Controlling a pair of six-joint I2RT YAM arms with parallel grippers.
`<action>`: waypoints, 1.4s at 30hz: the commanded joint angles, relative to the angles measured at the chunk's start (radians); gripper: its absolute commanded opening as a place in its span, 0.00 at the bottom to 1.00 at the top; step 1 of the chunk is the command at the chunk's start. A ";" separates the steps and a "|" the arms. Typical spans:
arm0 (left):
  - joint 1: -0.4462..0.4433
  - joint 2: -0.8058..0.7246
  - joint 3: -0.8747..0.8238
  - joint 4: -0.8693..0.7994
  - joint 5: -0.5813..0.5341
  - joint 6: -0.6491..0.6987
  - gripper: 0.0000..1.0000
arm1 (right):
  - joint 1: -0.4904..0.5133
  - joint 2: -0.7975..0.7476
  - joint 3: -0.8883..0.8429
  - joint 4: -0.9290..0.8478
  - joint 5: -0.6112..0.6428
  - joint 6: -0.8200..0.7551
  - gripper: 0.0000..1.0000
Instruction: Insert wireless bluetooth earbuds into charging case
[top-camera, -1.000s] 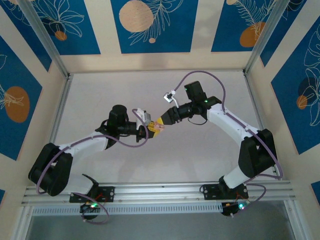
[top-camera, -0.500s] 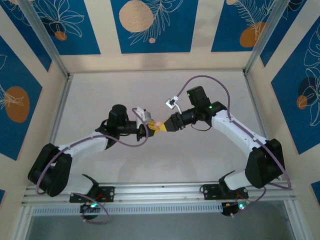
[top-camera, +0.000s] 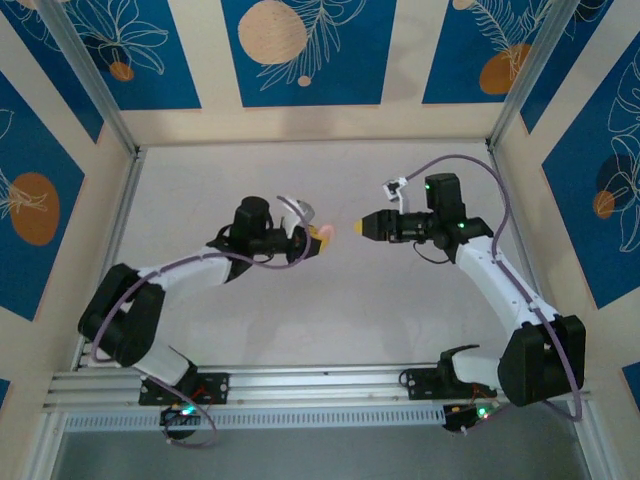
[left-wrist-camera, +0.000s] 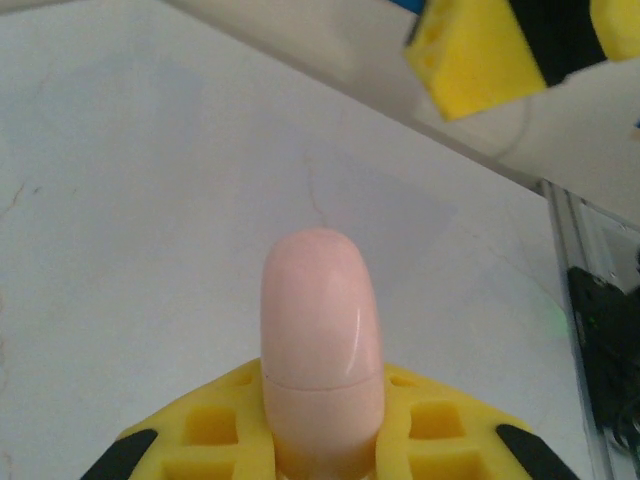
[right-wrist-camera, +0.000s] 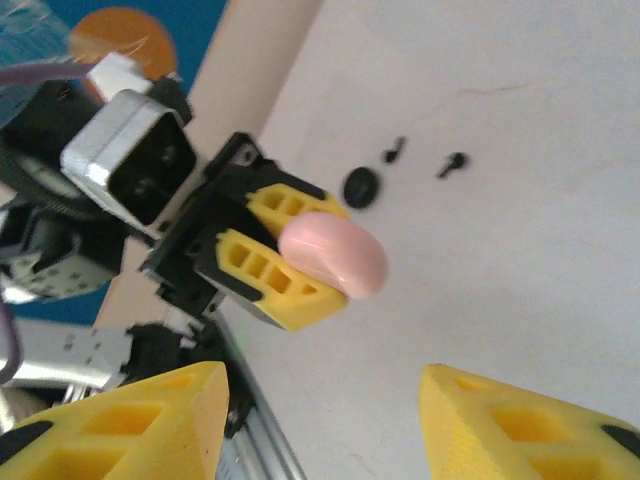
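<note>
The charging case is a smooth pink capsule with its lid down, a thin seam running round it. My left gripper is shut on its lower half and holds it above the table; from overhead the case sticks out of the left gripper towards the right. My right gripper stands open and empty, a short gap away from the case. Two tiny black earbuds lie on the white table beyond the left gripper.
A round black disc lies on the table next to the earbuds. The right gripper's yellow fingertip hangs at the top right of the left wrist view. An aluminium rail runs along the near table edge; patterned walls enclose the other sides.
The right gripper, which met the case at the left gripper before, has drawn back to the right. The left arm has swung the case slightly up and to the right.
</note>
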 joint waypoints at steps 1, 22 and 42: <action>-0.033 0.082 0.097 -0.052 -0.079 -0.197 0.11 | -0.041 -0.039 -0.042 -0.009 0.081 0.111 0.53; -0.158 0.578 0.690 -0.475 -0.225 -0.534 0.14 | -0.142 -0.121 -0.148 -0.048 0.122 0.187 0.53; -0.135 0.601 0.817 -0.785 -0.330 -0.435 0.50 | -0.148 -0.160 -0.138 -0.090 0.134 0.188 0.53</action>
